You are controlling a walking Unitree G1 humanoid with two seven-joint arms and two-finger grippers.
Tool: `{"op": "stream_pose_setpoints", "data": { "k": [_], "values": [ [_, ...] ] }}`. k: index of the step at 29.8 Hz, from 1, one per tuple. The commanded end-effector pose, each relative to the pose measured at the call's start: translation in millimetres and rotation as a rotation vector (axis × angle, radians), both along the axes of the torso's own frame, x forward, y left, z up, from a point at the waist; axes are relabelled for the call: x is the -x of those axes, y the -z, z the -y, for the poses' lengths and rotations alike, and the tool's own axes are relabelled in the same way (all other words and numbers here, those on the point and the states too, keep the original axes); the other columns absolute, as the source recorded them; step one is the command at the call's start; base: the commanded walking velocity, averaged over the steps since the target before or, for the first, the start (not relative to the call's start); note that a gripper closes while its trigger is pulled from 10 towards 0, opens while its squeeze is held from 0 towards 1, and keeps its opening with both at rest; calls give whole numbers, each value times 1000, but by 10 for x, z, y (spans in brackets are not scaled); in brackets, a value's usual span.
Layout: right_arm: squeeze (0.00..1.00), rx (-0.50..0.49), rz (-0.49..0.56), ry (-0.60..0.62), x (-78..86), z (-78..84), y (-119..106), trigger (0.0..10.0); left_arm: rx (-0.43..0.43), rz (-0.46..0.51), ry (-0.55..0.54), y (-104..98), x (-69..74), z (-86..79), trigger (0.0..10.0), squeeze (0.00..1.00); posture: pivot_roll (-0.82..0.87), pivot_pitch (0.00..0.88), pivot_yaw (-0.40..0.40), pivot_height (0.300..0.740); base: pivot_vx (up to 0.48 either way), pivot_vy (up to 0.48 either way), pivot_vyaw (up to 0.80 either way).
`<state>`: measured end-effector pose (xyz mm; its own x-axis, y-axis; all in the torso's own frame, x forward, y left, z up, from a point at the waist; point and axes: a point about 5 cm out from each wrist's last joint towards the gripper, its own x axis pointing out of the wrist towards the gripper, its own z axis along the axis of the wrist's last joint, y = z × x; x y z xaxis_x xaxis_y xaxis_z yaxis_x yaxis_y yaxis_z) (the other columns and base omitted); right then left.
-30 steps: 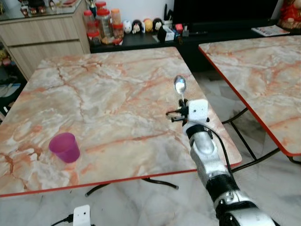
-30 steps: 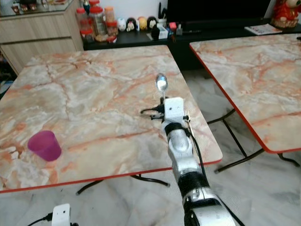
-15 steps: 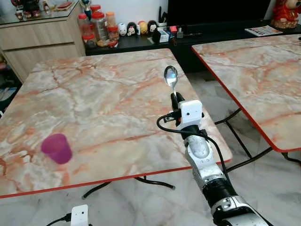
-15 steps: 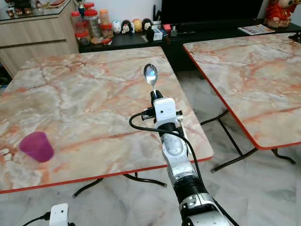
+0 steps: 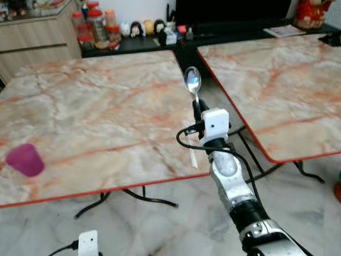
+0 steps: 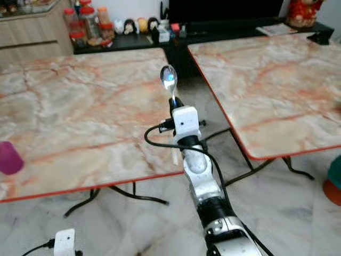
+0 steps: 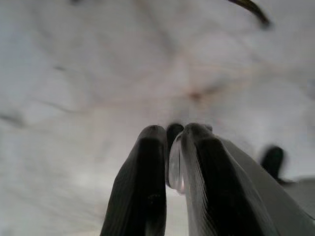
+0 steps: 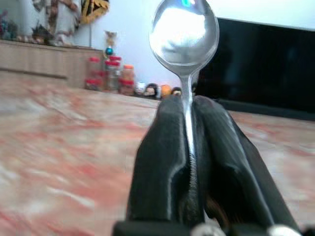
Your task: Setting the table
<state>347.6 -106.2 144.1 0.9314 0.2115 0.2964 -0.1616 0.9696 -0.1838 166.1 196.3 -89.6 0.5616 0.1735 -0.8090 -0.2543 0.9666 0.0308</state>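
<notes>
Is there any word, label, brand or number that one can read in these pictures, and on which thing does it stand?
None can be read.
Jars on the dark shelf: labels too small and blurred.
Paper or magazine on that shelf: print too blurred.
Spoon in the right hand: no marking visible.
White wrist block: no text visible.
Purple cup: plain.

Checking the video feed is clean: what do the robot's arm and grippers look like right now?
The right arm is silver metal with black joint sections, a white box-shaped wrist camera and a black cable looping beside it. The right gripper has two long, rounded black fingers. The left gripper shows the same black finger pair, glossy and tapering.
</notes>
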Motion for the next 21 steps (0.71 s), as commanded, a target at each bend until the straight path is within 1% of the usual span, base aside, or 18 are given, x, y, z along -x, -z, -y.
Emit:
{"op": "stream_pose_setpoints", "data": {
  "k": [1, 10, 15, 16, 17, 18, 21],
  "values": [
    [0, -4, 45, -35, 10, -109, -101, 10000, -24, 6, -9, -20, -9, -99, 10000, 0, 1, 39, 27, 740, 0, -480, 0],
    [0, 6, 35, -57, 76, -115, -36, 10000, -22, 6, -13, -17, 1, -101, 10000, 0, 0, 45, 28, 740, 0, -480, 0],
    [0, 16, 8, -68, 125, -105, 49, 10000, -22, 5, -14, -15, 7, -103, 10000, 0, 0, 45, 28, 740, 0, -480, 0],
    [0, 30, -40, -69, 177, -72, 193, 10000, -22, 5, -14, -16, 6, -107, 10000, 0, -4, 46, 30, 740, 0, -480, 0],
    [0, 30, -40, -69, 177, -72, 193, 10000, -22, 5, -14, -16, 6, -107, 10000, 0, -4, 46, 30, 740, 0, -480, 0],
    [0, 55, -131, -77, 278, -25, 447, 10000, -23, 6, -14, -17, 5, -110, 10000, 0, -7, 47, 31, 740, 0, -480, 0],
    [0, 78, -224, -99, 373, 0, 678, 10000, -23, 6, -11, -19, 1, -110, 10000, 0, -6, 47, 32, 740, 0, -480, 0]
  ]
}}
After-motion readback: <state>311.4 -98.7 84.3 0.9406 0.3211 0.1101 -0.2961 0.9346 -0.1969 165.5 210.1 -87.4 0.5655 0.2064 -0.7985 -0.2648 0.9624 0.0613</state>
